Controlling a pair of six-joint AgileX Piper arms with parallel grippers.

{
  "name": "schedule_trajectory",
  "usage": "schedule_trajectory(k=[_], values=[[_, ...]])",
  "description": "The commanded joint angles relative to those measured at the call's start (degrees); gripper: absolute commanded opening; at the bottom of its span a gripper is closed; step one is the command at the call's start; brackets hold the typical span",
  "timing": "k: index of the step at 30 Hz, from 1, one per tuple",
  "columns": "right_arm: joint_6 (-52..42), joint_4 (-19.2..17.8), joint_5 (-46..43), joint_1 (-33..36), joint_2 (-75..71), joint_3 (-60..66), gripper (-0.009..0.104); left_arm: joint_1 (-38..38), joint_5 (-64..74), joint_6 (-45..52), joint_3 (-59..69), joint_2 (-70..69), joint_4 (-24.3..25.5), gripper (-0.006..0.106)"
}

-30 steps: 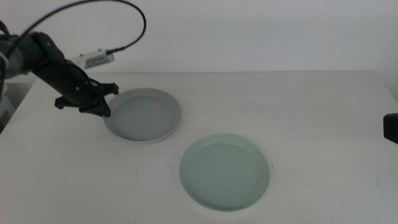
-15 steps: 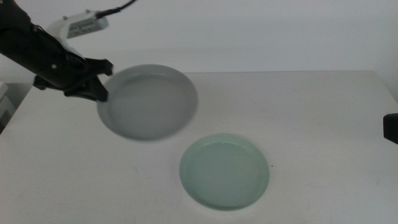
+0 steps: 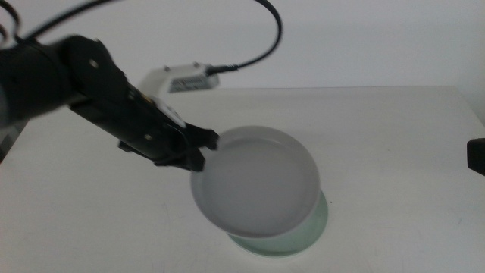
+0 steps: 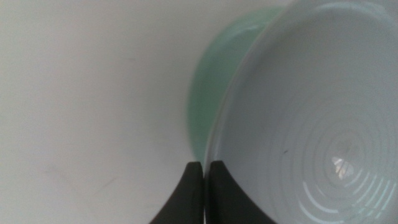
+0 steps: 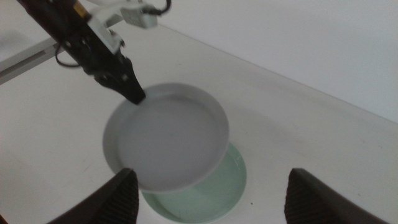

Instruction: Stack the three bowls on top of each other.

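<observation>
My left gripper [image 3: 198,152] is shut on the far-left rim of a pale grey-blue bowl [image 3: 254,182] and holds it tilted just above the mint green bowl [image 3: 305,233], covering most of it. In the left wrist view the jaws are closed on the grey-blue bowl's [image 4: 311,124] rim, with the mint bowl [image 4: 211,93] under it. The right wrist view shows the held bowl [image 5: 168,137], the mint bowl [image 5: 214,199] and the left gripper [image 5: 132,92]. My right gripper [image 5: 212,172] is open, empty and high above them. No separate white bowl shows.
The white table [image 3: 394,136] stretches to the right and front of the bowls. The right arm shows only as a dark part [image 3: 476,155] at the picture's right edge. The left arm's cable [image 3: 265,30] loops above the table's back.
My left gripper lifted the grey-blue bowl off the table at the back left and carried it right and forward, over the mint green bowl. The right arm has not moved.
</observation>
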Motion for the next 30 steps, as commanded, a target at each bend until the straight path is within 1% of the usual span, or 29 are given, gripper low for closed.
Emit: schedule_trajectory(k=[1,8,13,16,18,21,26,27,28,29,30], values=[[-0.28,0.46,-4.11,-0.41,0.17,-1.49,0.059,-1.64,-4.08,-1.44,-0.65,-1.23,-2.04,0.000],[-0.28,0.46,-4.11,-0.41,0.17,-1.49,0.059,-3.94,-8.50,-1.55,-0.53,4.40,-3.16,0.000],[-0.28,0.46,-4.11,-0.41,0.17,-1.49,0.059,-3.94,-9.87,-1.30,-0.53,7.98,-5.07,0.000],[-0.28,0.46,-4.11,-0.41,0.17,-1.49,0.059,-3.94,-10.60,-1.16,-0.58,9.18,-5.32,0.006],[-0.28,0.46,-4.11,-0.41,0.17,-1.49,0.059,-3.94,-10.93,-1.08,-0.58,9.55,-5.38,0.014],[-0.28,0.46,-4.11,-0.41,0.17,-1.49,0.059,-3.94,-10.91,0.77,-0.58,9.48,-5.93,0.033],[-0.28,0.46,-4.11,-0.41,0.17,-1.49,0.059,-3.87,-10.23,4.32,-0.63,6.88,-5.92,0.084],[-0.28,0.46,-4.11,-0.41,0.17,-1.49,0.059,-3.87,-10.07,4.96,-0.63,5.92,-5.88,0.093],[-0.28,0.46,-4.11,-0.41,0.17,-1.49,0.059,-3.87,-9.84,5.72,-0.63,4.52,-5.79,0.099],[-0.28,0.46,-4.11,-0.41,0.17,-1.49,0.059,-3.87,-9.61,6.28,-0.63,2.94,-5.42,0.103],[-0.28,0.46,-4.11,-0.41,0.17,-1.49,0.059,-3.79,-9.42,6.29,-0.63,1.54,-4.80,0.105]])
